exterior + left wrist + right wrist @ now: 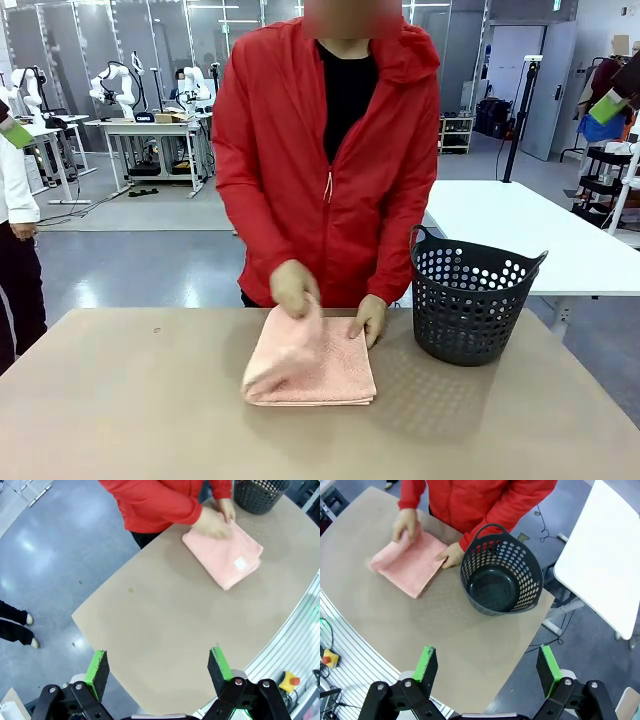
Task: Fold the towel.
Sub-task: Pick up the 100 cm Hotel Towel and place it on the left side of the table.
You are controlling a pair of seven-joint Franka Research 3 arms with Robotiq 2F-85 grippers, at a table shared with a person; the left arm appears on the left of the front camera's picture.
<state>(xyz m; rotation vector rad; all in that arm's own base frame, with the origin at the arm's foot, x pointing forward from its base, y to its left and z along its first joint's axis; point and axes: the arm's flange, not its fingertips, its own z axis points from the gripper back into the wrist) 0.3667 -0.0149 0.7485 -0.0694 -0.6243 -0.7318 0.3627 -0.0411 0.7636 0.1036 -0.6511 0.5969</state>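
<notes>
Towel [310, 365] lies far from both tools

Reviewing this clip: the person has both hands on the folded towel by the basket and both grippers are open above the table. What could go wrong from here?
1. The person's hands are on the towel; if an arm came down now, it could hit them.
2. The towel's near-left corner bulges, so the fold might slump or open when released.
3. The basket stands close beside the towel; a reach from that side could knock it.
</notes>
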